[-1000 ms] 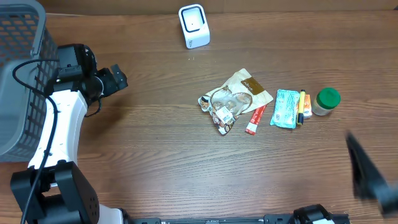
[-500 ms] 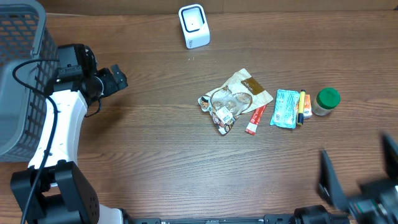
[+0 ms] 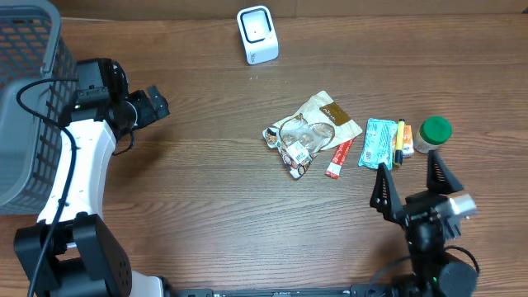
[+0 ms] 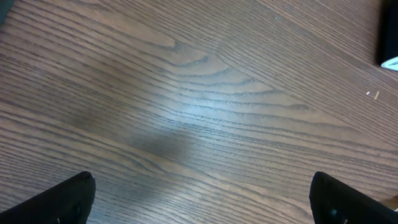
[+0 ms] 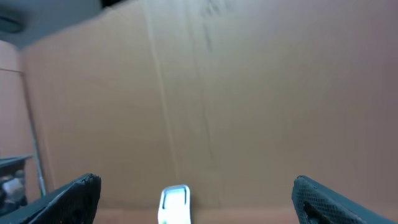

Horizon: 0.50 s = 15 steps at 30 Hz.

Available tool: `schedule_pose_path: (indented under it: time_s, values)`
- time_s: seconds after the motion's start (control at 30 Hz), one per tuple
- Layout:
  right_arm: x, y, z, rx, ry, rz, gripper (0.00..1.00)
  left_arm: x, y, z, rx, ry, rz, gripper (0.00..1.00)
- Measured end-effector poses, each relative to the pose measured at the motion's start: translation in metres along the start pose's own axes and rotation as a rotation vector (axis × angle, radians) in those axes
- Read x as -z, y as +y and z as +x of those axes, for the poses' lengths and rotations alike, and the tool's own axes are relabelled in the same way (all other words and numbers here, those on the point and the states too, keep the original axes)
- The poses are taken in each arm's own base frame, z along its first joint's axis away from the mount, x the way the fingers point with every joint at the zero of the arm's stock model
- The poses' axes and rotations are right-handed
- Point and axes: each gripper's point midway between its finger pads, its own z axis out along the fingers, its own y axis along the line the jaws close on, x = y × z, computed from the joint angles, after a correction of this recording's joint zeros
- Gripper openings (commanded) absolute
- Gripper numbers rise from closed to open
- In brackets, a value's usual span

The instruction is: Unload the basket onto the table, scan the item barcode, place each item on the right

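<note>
We recorded the left gripper (image 3: 155,106) with its jaws spread wide. In the left wrist view the 2 dark fingertips (image 4: 65,200) showed at the lower corners, with the bare wood grain of the counter (image 3: 206,198) between them. The right gripper (image 3: 408,183) likewise had its jaws wide apart and closed on nothing. It stood near the front edge, just in front of the row of goods. Its wrist view looked across at a blurred tan wall (image 5: 249,93), with the white scanner (image 5: 175,203) low between the fingers.

The 6 items lay on the counter, right of centre:
- a crumpled snack bag (image 3: 313,130)
- a red sachet (image 3: 338,158) beside it
- a teal packet (image 3: 379,143)
- a yellow-and-black stick (image 3: 401,142) touching the packet's right edge
- a small orange-and-white item beside the stick
- a green-lidded jar (image 3: 431,134) at the far right

The white scanner stood at the rear edge, well apart from them. A grey mesh basket (image 3: 29,49) sat at the far left, behind the left arm (image 3: 78,165).
</note>
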Motion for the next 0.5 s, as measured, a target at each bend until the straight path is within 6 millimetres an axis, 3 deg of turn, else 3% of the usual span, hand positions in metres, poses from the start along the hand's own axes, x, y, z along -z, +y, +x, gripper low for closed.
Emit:
schedule_pose_path:
  time_s: [0.33, 0.5]
  values:
    - [0.019, -0.044, 0.087, -0.080, 0.325, 0.217, 1.00, 0.000, 0.000, 0.000, 0.000, 0.000, 0.000, 1.00]
    - [0.021, -0.045, 0.091, -0.019, 0.350, 0.214, 1.00, 0.000, 0.000, 0.000, 0.000, 0.000, 0.000, 1.00]
